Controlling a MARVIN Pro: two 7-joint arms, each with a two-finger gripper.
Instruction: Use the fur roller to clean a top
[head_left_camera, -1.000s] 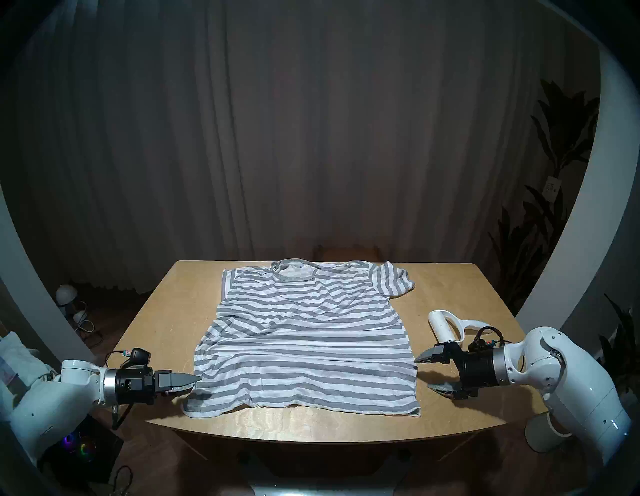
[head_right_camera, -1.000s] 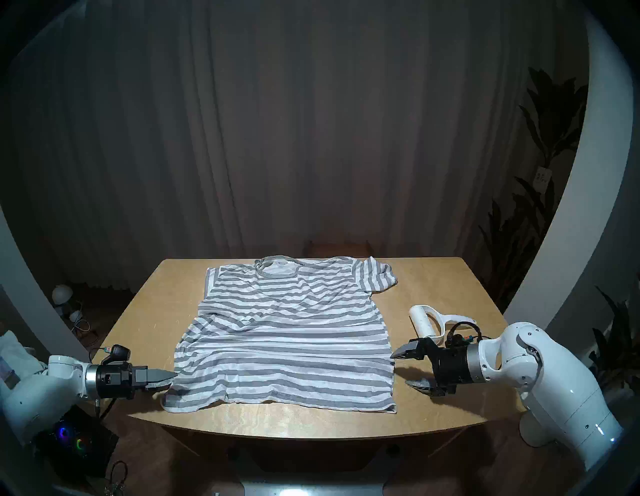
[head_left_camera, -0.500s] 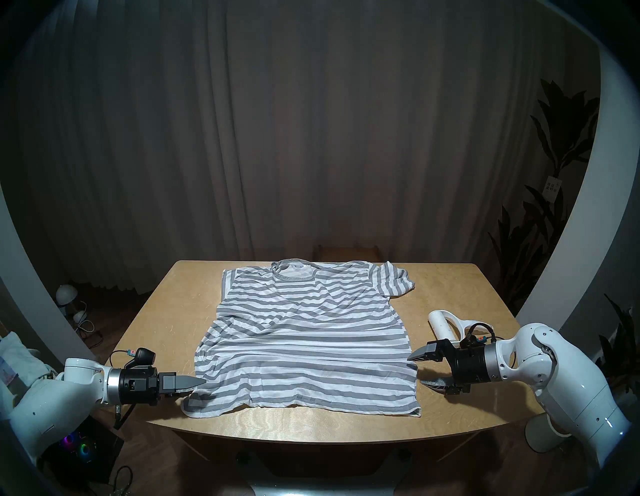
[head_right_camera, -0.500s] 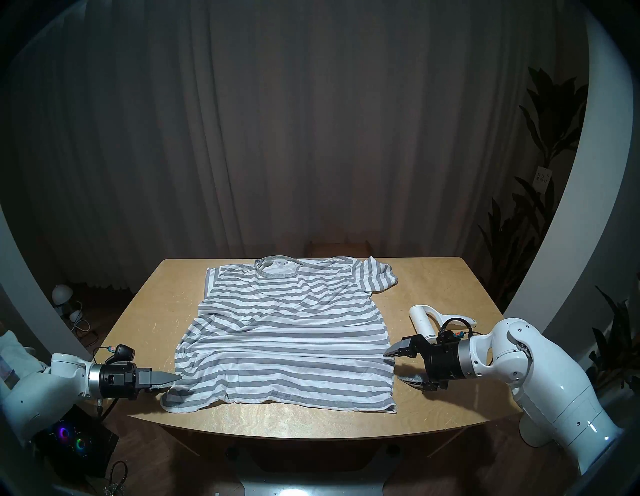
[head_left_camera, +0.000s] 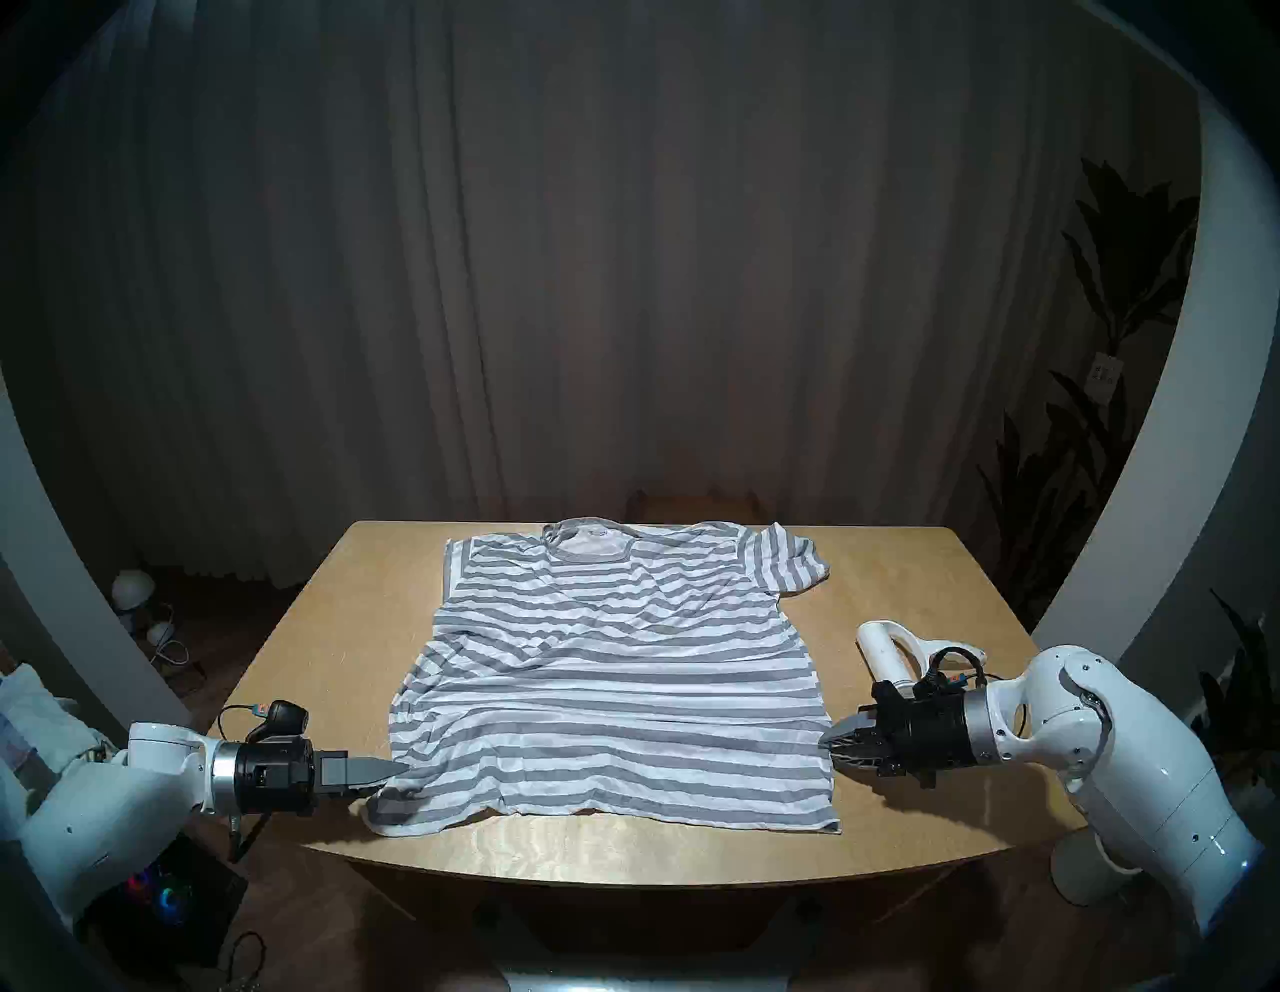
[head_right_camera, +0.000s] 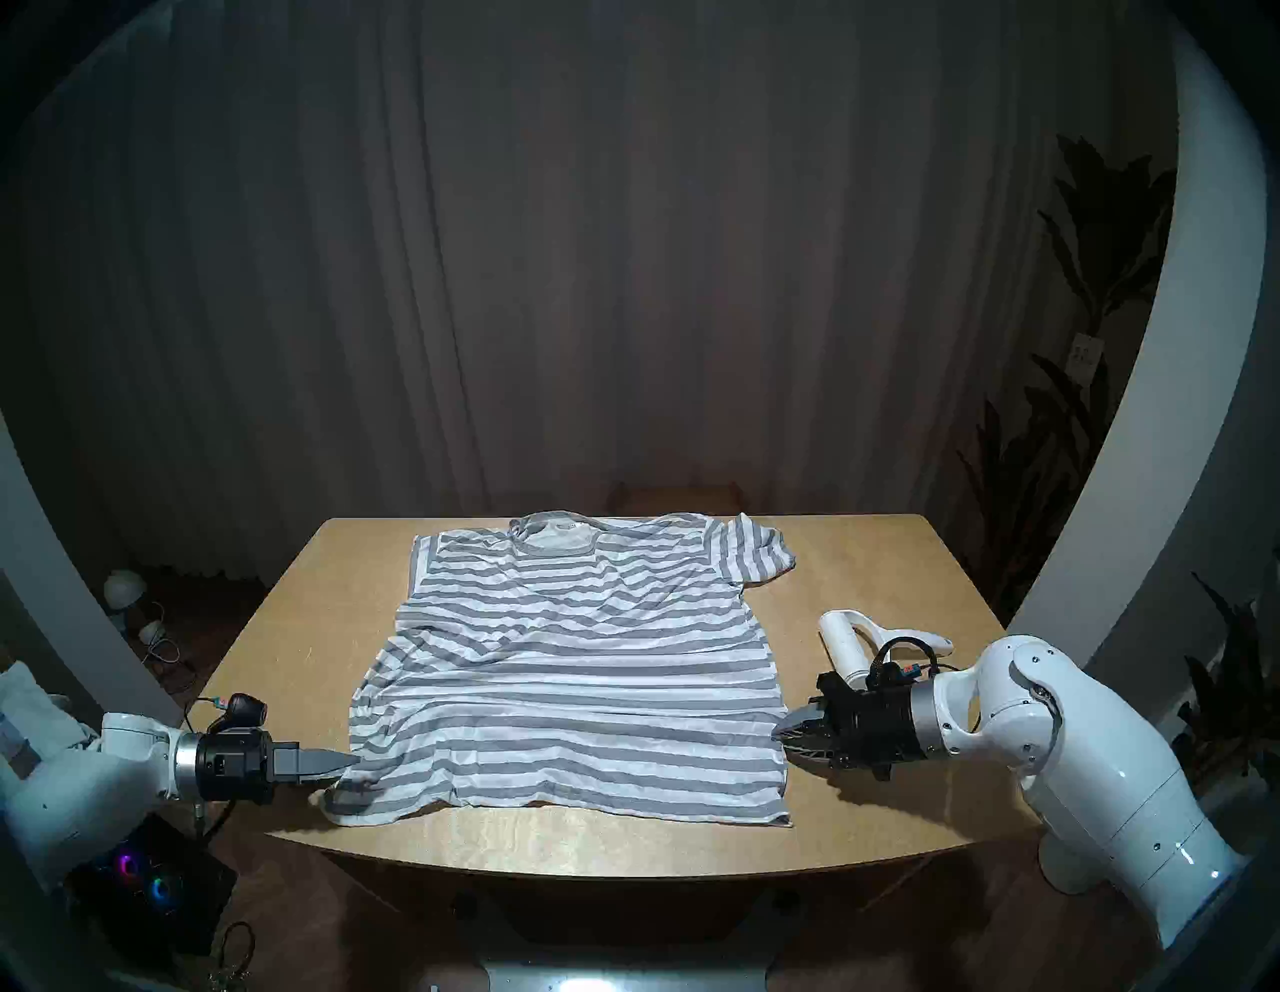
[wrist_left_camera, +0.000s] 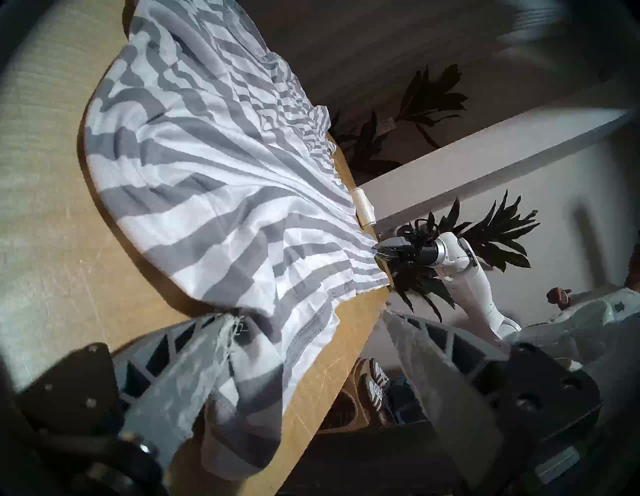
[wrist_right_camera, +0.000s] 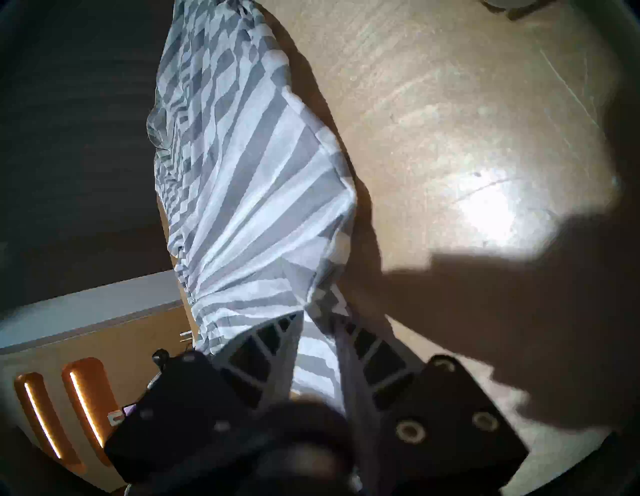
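Both the left gripper and right gripper pinch the shirt edges, likely flattening it; next, grasping the lint roller.

No text can be read: the small label inside the collar of the striped top shows only a blurred bluish mark, and the white tag on the plant has dark unreadable marks.

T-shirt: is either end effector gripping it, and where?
Both. The left end effector pinches the T-shirt at its left side edge near the hem; the right end effector pinches the right side edge. The lint roller lies unheld.
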